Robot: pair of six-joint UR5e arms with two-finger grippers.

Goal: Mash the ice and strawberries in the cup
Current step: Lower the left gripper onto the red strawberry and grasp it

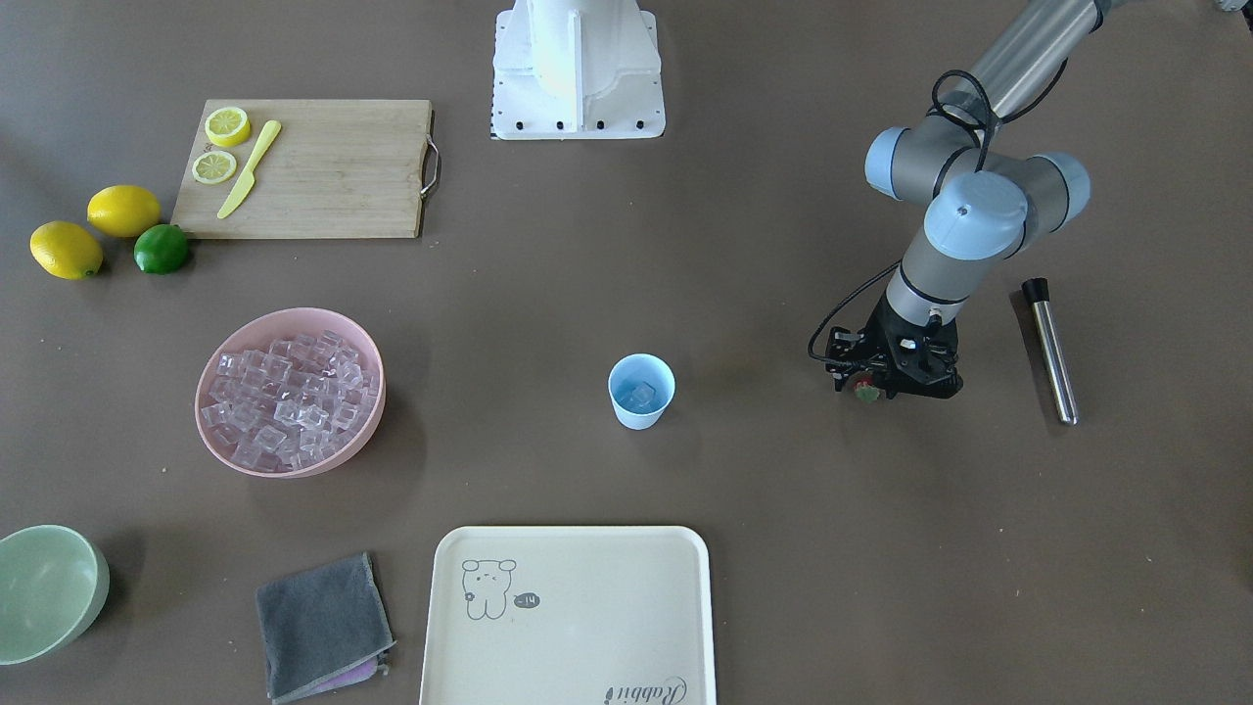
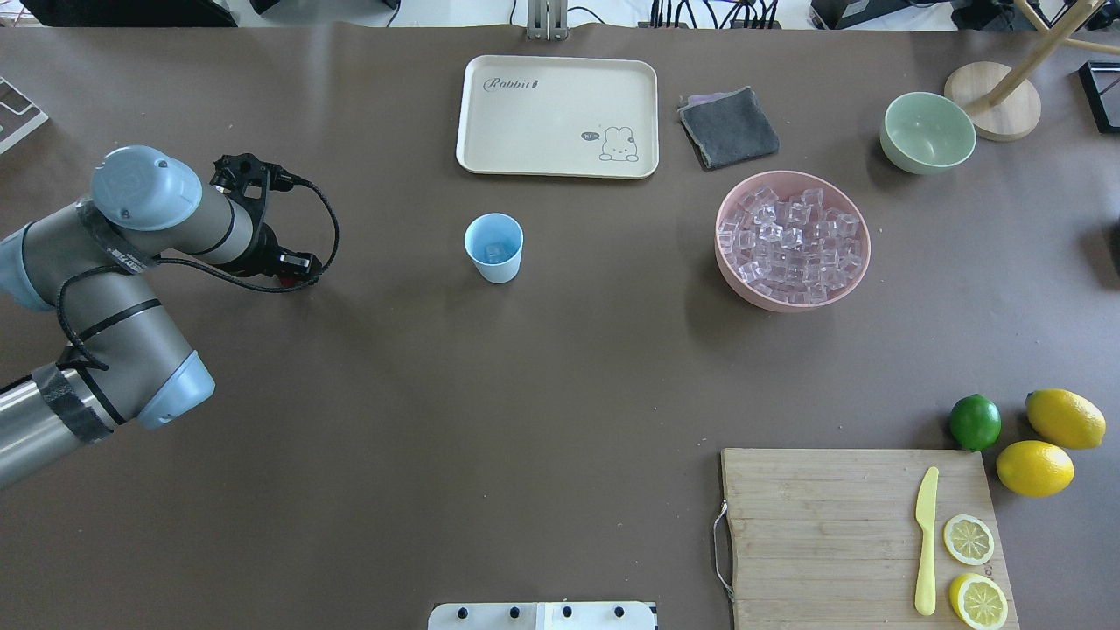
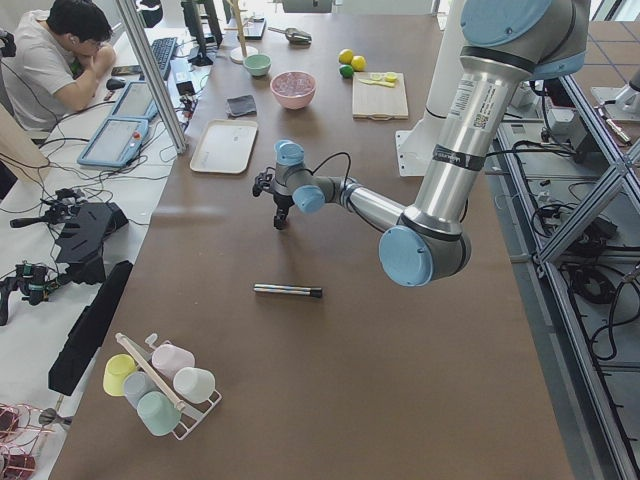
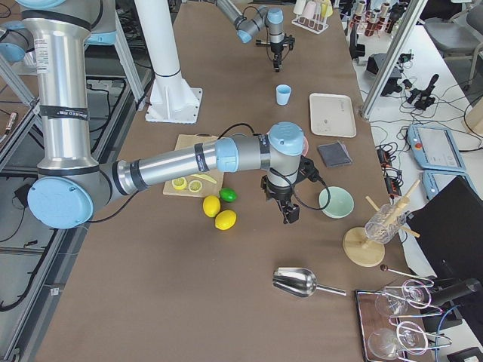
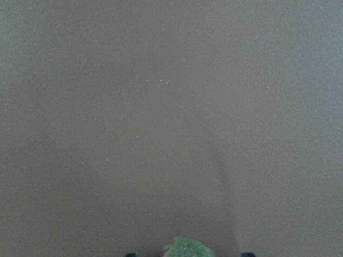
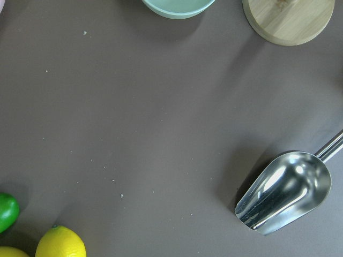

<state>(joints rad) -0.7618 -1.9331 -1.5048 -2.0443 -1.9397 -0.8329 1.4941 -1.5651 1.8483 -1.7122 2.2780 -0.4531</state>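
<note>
While the left gripper [image 1: 869,389] is still closing around the strawberry [image 1: 866,394], whose green leafy top peeps in at the bottom edge of the left wrist view, the berry rests on the table [image 1: 764,548] and is not yet in the cup [image 1: 641,392]. Just beside that gripper, on the side away from the cup, a steel muddler [image 1: 1049,351] lies flat, its long axis running toward and away from the robot, with the black end nearer the base. What the coming move turns on, as I judge it, is the sideways gap. The cup stands upright, mouth up, well apart from the gripper toward the robot's right and at about the same depth across the table. The carry therefore looks like a plain traverse that way, then a release from above the rim. Some ice [image 1: 642,396] sits in the cup's bottom. Farther along the same line is the pink bowl [image 1: 284,470], heaped with more cubes. Farthest off, the right gripper [image 4: 290,213] hovers beyond that bowl near a metal scoop [image 6: 284,190]; whether it is clenched or released I cannot tell. The left arm is plainly the nearer to the cup
</note>
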